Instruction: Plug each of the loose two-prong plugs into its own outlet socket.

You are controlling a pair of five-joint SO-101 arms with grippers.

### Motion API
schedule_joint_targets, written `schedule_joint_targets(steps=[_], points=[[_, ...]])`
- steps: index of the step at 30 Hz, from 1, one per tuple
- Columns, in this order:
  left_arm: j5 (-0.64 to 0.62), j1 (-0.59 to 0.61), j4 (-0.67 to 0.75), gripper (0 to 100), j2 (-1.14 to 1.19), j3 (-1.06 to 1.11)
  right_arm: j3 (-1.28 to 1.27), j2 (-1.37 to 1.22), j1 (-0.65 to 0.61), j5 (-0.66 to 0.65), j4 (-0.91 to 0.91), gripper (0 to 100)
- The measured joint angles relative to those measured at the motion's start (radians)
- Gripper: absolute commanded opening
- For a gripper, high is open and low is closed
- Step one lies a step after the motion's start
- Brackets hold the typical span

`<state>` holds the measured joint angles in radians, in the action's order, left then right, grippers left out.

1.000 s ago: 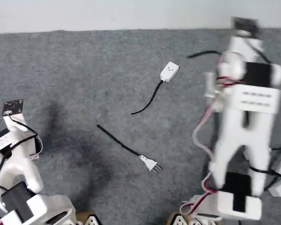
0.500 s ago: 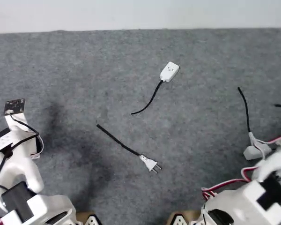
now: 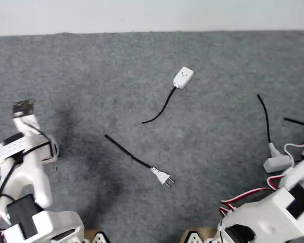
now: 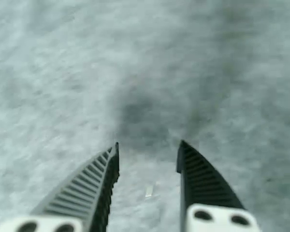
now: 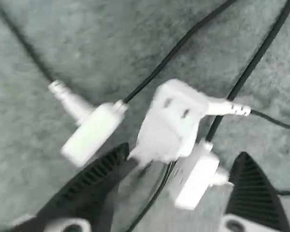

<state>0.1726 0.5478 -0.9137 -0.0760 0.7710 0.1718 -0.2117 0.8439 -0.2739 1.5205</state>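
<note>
Plug (image 3: pixel 163 177): loose on tabletop (image 3: pixel 91 76), prongs bare
Right tool (image 5: pixel 183 154): spread over white socket (image 5: pixel 171 121); probably best centring on one body, off the cords (image 5: pixel 183 44)
Left tool (image 4: pixel 147 147): spread, holding nothing

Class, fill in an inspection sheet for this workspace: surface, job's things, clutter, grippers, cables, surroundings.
Surface: grey carpet-like mat, flat.
Job's things: two-prong plug lying loose mid-mat; white outlet socket farther back, nothing plugged in; cluster of white connectors by the right arm.
Clutter: nothing seen.
Grippers: left gripper open over bare mat; right gripper open above the cluster.
Cables: short black cords trail from plug and socket; more cross at the cluster.
Surroundings: pale wall behind the mat.
</note>
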Motion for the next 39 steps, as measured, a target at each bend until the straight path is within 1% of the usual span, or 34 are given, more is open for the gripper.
schedule_joint_targets(steps=[2,4,6,10,14,17,20,23,27,31,36,39], points=[[0.025,-0.055,0.000,21,0.000,-0.009,0.077,0.000,-0.034,0.038,0.080,15.7],[0.063,-0.124,0.000,21,0.000,-0.034,0.144,0.000,-0.071,0.095,0.121,13.6],[0.084,-0.207,0.000,21,0.000,-0.055,0.193,0.000,-0.110,0.146,0.138,14.4],[0.068,-0.397,0.003,21,-0.017,-0.098,0.215,-0.011,-0.190,0.204,0.196,14.5],[0.057,-0.588,0.014,21,-0.018,-0.150,0.130,-0.066,-0.256,0.229,0.201,14.4],[0.055,-0.681,0.074,21,-0.018,-0.193,0.009,-0.138,-0.321,0.256,0.117,14.3],[0.055,-0.741,0.120,21,0.002,-0.255,-0.086,-0.209,-0.359,0.319,-0.031,14.3],[0.057,-0.804,0.115,21,0.094,-0.347,-0.115,-0.245,-0.367,0.344,-0.132,14.3],[0.071,-0.861,0.084,21,0.275,-0.502,-0.115,-0.253,-0.365,0.351,-0.149,14.3],[0.092,-0.861,0.037,21,0.457,-0.660,-0.115,-0.259,-0.365,0.353,-0.149,14.3],[0.236,-0.861,-0.064,21,0.626,-0.818,-0.115,-0.259,-0.365,0.354,-0.157,14.3],[0.301,-0.861,-0.118,21,0.686,-0.893,-0.115,-0.259,-0.365,0.354,-0.157,14.3]])
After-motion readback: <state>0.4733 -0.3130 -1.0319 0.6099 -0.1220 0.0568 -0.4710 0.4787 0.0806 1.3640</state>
